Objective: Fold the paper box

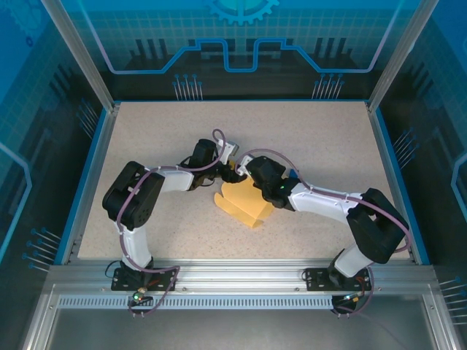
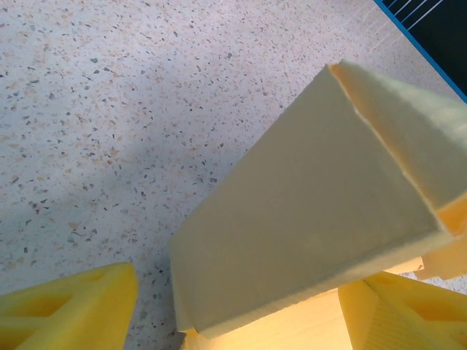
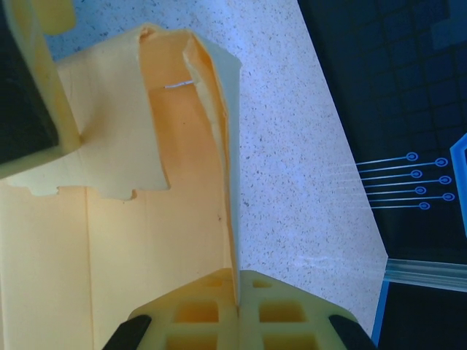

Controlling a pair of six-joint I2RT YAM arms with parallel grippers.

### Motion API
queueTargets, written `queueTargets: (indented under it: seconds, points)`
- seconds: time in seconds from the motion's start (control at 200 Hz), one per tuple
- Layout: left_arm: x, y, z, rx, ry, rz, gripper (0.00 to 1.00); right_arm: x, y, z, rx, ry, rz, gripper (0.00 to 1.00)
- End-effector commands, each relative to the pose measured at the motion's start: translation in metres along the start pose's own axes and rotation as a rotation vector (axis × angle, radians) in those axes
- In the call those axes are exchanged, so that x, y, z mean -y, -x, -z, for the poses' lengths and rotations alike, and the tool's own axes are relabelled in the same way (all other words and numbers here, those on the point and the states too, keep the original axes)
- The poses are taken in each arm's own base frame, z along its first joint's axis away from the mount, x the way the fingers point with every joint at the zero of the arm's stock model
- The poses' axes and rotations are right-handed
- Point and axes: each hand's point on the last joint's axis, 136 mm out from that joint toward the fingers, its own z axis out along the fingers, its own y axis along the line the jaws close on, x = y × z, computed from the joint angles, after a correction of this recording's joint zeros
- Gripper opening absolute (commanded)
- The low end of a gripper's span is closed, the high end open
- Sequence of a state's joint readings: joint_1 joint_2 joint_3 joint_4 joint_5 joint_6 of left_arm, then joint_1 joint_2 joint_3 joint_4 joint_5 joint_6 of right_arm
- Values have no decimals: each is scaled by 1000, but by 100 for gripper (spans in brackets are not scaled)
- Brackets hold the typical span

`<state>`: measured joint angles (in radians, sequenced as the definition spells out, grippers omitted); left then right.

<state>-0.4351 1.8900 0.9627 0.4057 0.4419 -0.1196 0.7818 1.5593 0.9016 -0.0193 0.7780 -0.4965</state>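
Note:
The paper box (image 1: 245, 204) is pale yellow card, partly folded, lying mid-table between both arms. My right gripper (image 1: 252, 175) is shut on it: in the right wrist view the fingers (image 3: 197, 321) pinch a thin upright wall of the paper box (image 3: 153, 240) at the right gripper (image 3: 237, 310). My left gripper (image 1: 232, 175) is at the box's far left corner. In the left wrist view a raised panel of the paper box (image 2: 306, 219) lies between the wide-apart fingers (image 2: 66, 310) of the left gripper (image 2: 237, 324), with a gap to the left finger.
The speckled table (image 1: 306, 138) has free room all round the box. Blue-edged frame rails (image 1: 93, 175) bound it at left, right and back. A blue table edge (image 2: 419, 44) lies just beyond the box in the left wrist view.

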Motion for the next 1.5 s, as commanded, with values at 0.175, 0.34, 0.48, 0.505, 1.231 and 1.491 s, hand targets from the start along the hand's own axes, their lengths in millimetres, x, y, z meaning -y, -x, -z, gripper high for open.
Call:
queueTargets:
  seconds: [0.175,0.34,0.48,0.505,1.231,1.491]
  points:
    - [8,14,3,47,-6,-100,68,-5,5,10,30,19,-9,2]
    - [6,18,4,61,4,-113,67,-8,4,8,26,23,-6,2]
    - [4,20,5,67,15,-117,69,-9,3,7,22,25,-5,2]
    - [4,20,6,66,14,-118,70,-9,3,7,22,24,-5,2]
    - [4,32,3,86,12,-125,78,-18,2,22,91,108,-42,2]
    - [2,24,2,66,16,-108,70,-12,-5,22,66,85,-48,2]
